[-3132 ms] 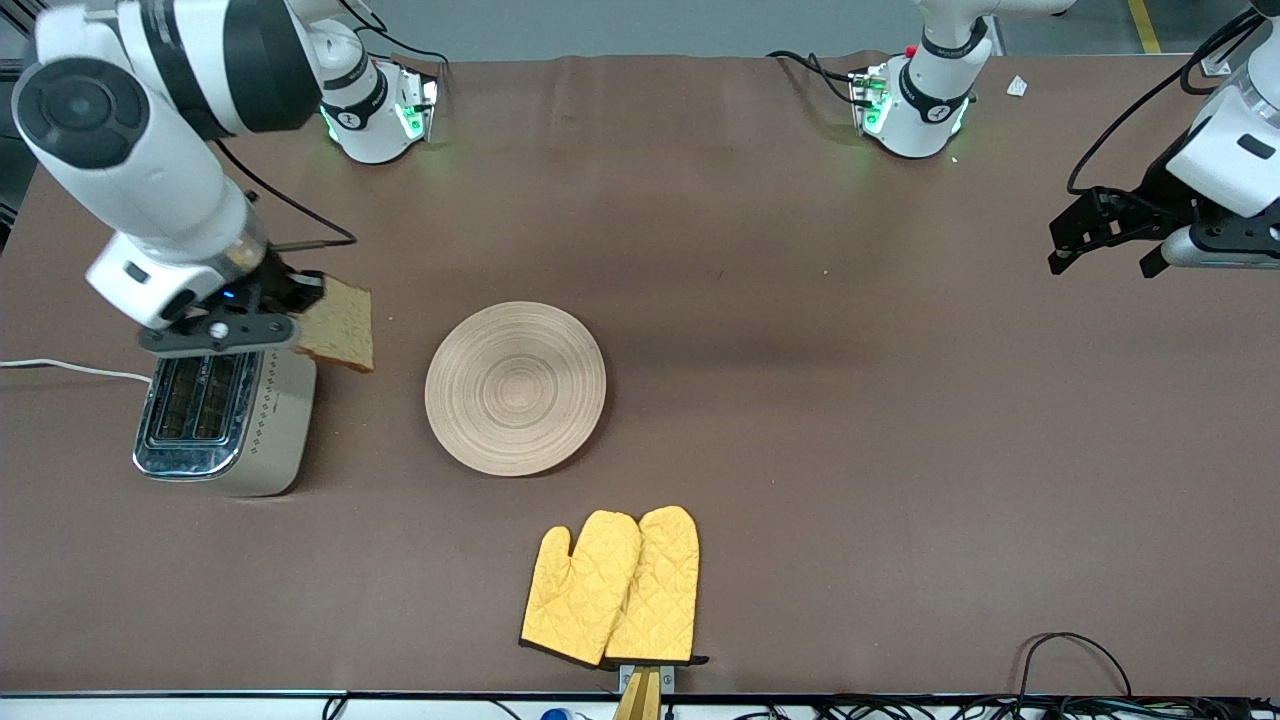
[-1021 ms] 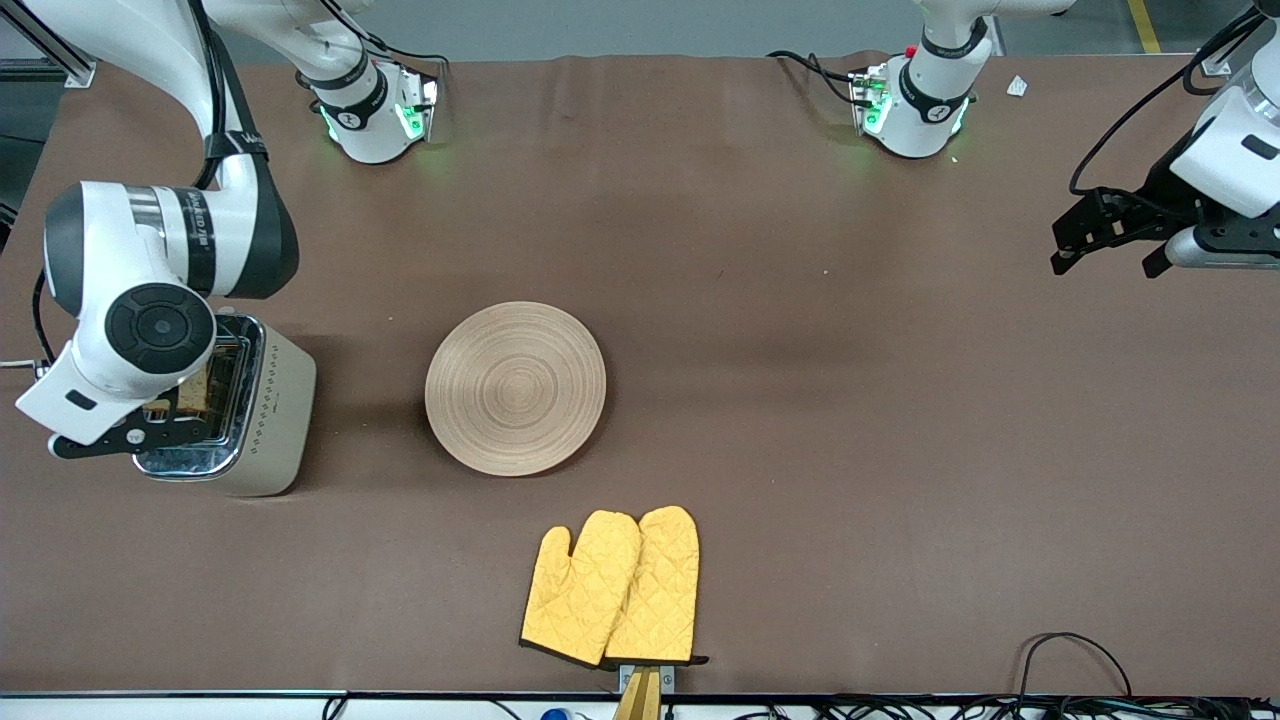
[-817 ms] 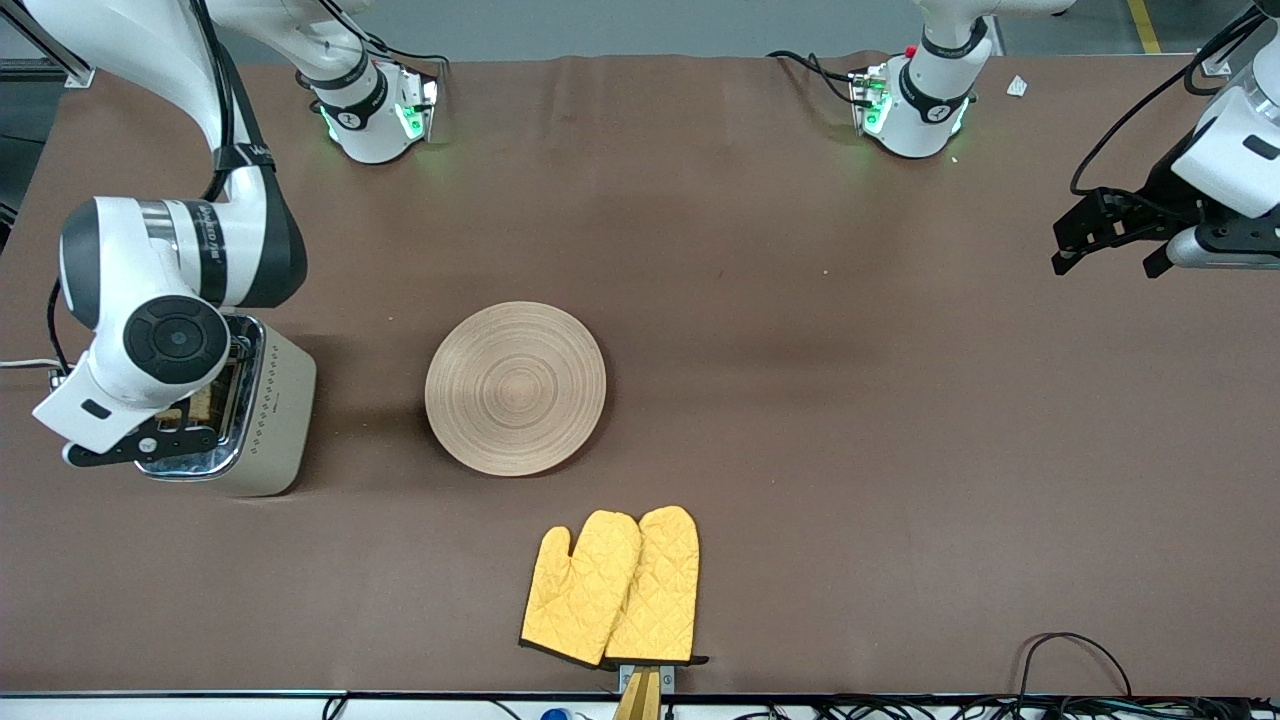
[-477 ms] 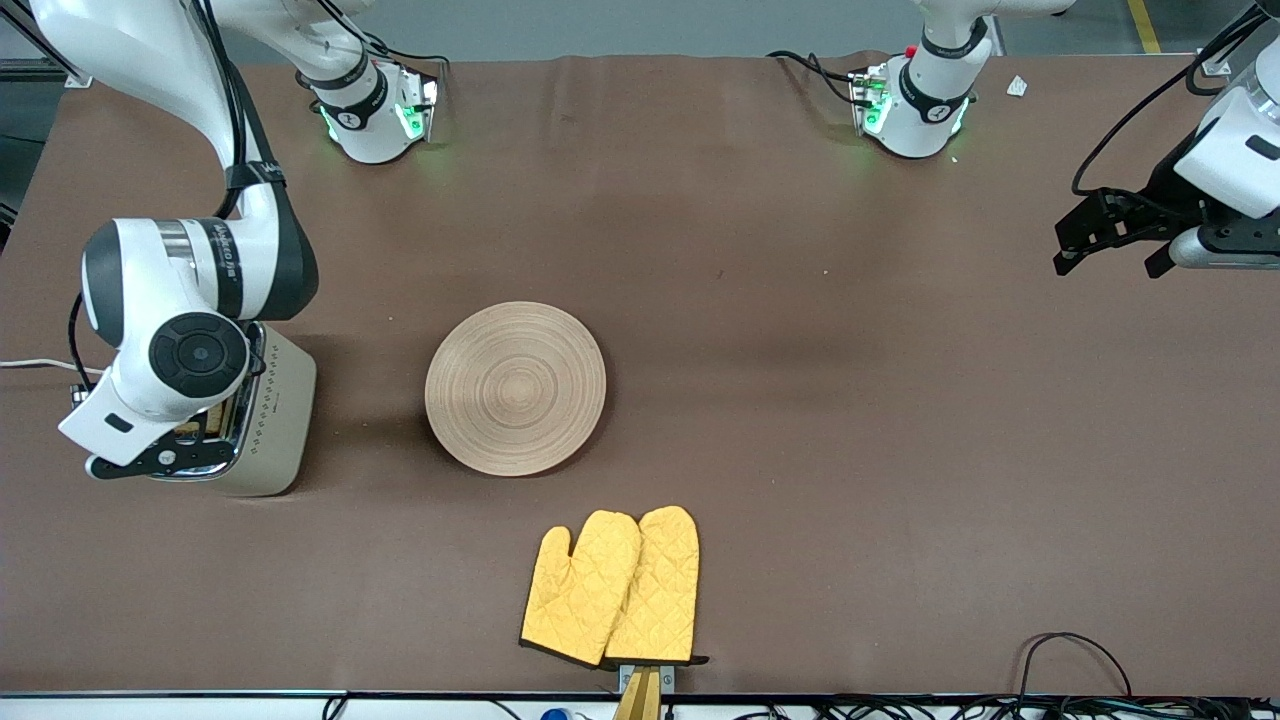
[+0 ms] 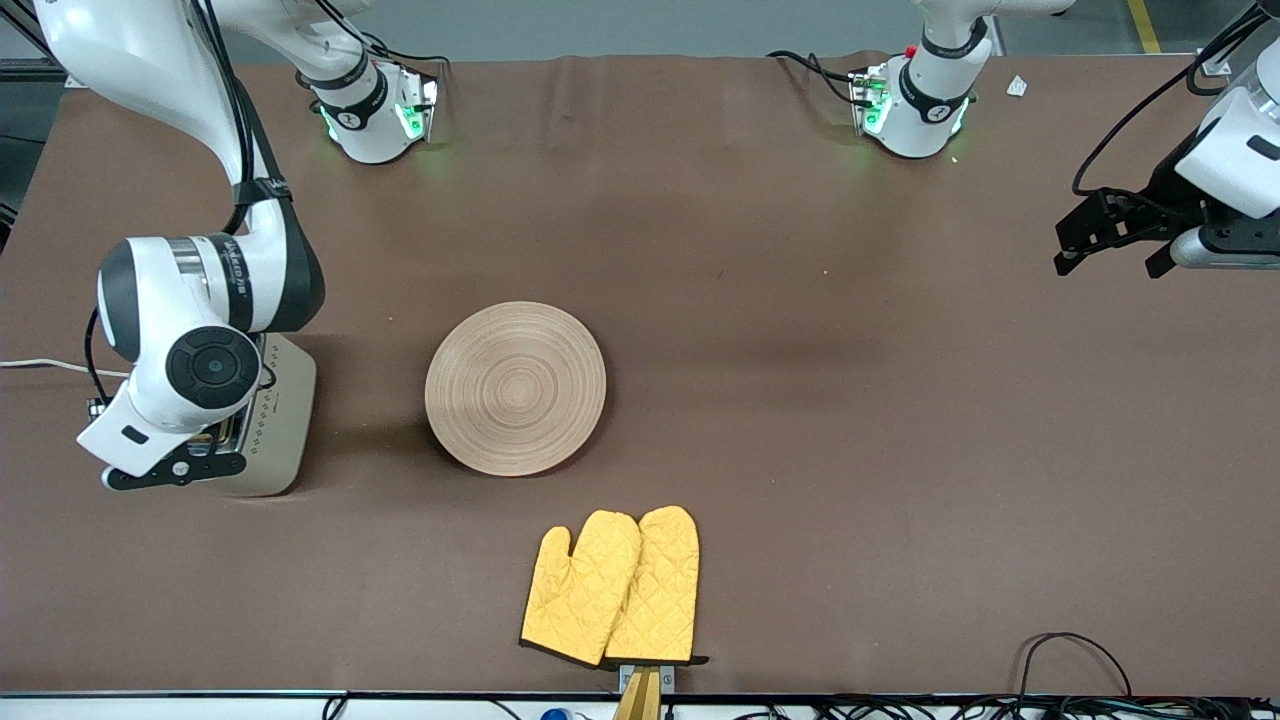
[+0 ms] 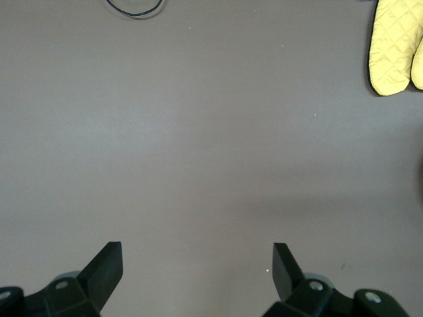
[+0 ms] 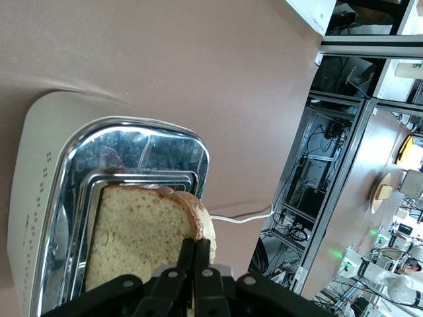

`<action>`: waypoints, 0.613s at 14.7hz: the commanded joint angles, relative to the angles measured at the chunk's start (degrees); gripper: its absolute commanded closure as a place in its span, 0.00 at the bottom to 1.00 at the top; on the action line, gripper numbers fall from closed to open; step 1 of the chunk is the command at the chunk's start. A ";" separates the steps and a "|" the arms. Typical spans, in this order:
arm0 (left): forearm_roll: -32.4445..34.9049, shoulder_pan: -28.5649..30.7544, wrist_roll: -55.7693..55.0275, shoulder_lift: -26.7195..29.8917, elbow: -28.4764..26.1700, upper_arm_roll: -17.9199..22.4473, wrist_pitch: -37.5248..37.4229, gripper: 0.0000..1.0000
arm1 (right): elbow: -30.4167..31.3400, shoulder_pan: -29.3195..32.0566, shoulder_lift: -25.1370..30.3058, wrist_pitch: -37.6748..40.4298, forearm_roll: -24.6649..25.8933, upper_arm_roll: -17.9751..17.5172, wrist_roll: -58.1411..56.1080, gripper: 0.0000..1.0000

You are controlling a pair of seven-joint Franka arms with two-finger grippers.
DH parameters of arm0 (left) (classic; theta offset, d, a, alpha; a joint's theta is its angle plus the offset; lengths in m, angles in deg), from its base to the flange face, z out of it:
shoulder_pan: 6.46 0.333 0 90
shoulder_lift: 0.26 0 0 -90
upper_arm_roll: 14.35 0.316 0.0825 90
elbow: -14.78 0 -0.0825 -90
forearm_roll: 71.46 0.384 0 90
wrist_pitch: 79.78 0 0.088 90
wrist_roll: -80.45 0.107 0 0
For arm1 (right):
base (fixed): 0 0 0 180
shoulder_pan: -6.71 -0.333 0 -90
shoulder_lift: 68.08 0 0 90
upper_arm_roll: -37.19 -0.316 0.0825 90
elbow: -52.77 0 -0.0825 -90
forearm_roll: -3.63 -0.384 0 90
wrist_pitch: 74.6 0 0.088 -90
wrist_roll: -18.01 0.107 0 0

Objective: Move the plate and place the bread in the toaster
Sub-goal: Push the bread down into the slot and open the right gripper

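Observation:
The beige toaster (image 5: 280, 415) stands at the right arm's end of the table, mostly under the right arm. In the right wrist view its chrome top (image 7: 132, 142) shows. My right gripper (image 7: 196, 247) is shut on the crust edge of the bread (image 7: 139, 231), which it holds over the toaster's slots. I cannot tell how deep the bread sits. The bread is hidden in the front view. The wooden plate (image 5: 515, 388) lies mid-table, beside the toaster. My left gripper (image 5: 1108, 235) waits open and empty above the left arm's end of the table, and it also shows in the left wrist view (image 6: 197, 263).
Two yellow oven mitts (image 5: 612, 587) lie nearer the front camera than the plate, and they also show in the left wrist view (image 6: 396, 46). The toaster's white cord (image 5: 50, 366) runs off the table's edge at the right arm's end.
Three seconds ago my right gripper held the bread beside the toaster. It now holds the bread over the slots and has shifted toward the front camera. The left arm has barely moved.

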 commanded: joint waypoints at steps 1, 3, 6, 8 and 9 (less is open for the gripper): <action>-0.02 0.09 1.02 -0.32 0.77 0.18 0.00 0.00 | 1.06 2.18 -0.62 -2.29 0.70 -0.64 2.39 0.92; -0.02 0.09 1.02 -0.32 0.77 0.18 0.00 0.00 | 1.07 3.68 -1.32 -3.08 -1.05 -0.73 2.48 0.44; -0.02 0.09 1.02 -0.32 0.77 0.18 0.00 0.00 | 0.45 2.72 -1.15 -2.21 -3.61 -0.73 2.40 0.16; -0.02 0.09 1.02 -0.32 0.77 0.18 0.00 0.00 | -0.42 2.72 -0.71 -0.81 -4.75 -0.82 2.22 0.09; -0.02 0.09 1.02 -0.32 0.77 0.18 0.00 0.00 | -2.34 2.63 -0.71 0.42 -5.45 -0.91 2.05 0.05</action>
